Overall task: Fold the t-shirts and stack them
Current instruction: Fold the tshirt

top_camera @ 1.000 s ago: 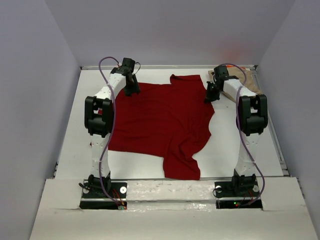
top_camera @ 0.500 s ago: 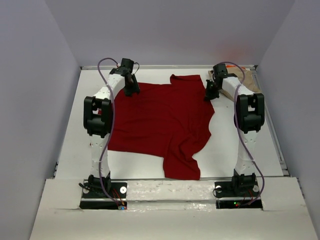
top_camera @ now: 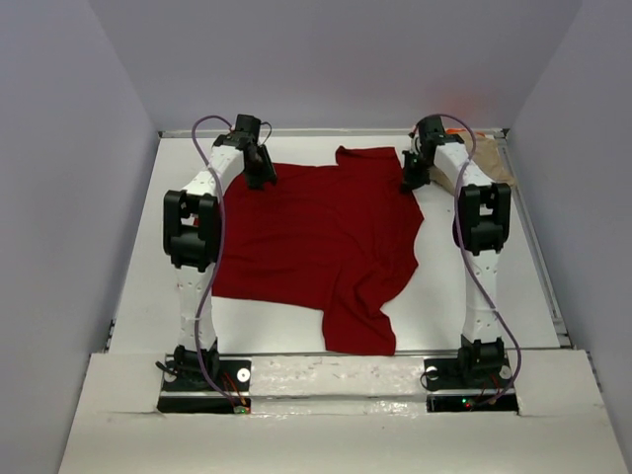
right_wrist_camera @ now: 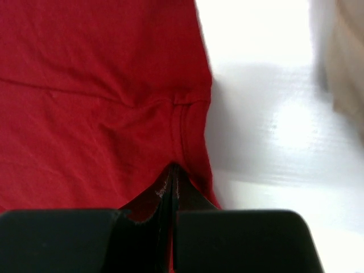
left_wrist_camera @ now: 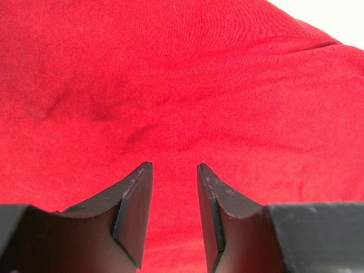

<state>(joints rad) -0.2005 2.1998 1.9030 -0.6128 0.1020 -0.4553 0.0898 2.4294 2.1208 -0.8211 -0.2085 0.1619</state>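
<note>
Hem of red shirt (right_wrist_camera: 85, 85) seems pinched in right pincer (right_wrist_camera: 172, 170); left pincer (left_wrist_camera: 174, 166) parted.

Dark red t-shirt (top_camera: 316, 237) and tan t-shirt (top_camera: 494, 163) are plain; table (top_camera: 434, 296) is white.

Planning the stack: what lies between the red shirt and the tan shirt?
Between red shirt and tan shirt, only bare white table, per the right wrist view.

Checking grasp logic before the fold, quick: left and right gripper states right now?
Left gripper: open, nothing between the jaws, just above the dark red t-shirt.
Right gripper: closed, pinching the dark red t-shirt's edge.
</note>
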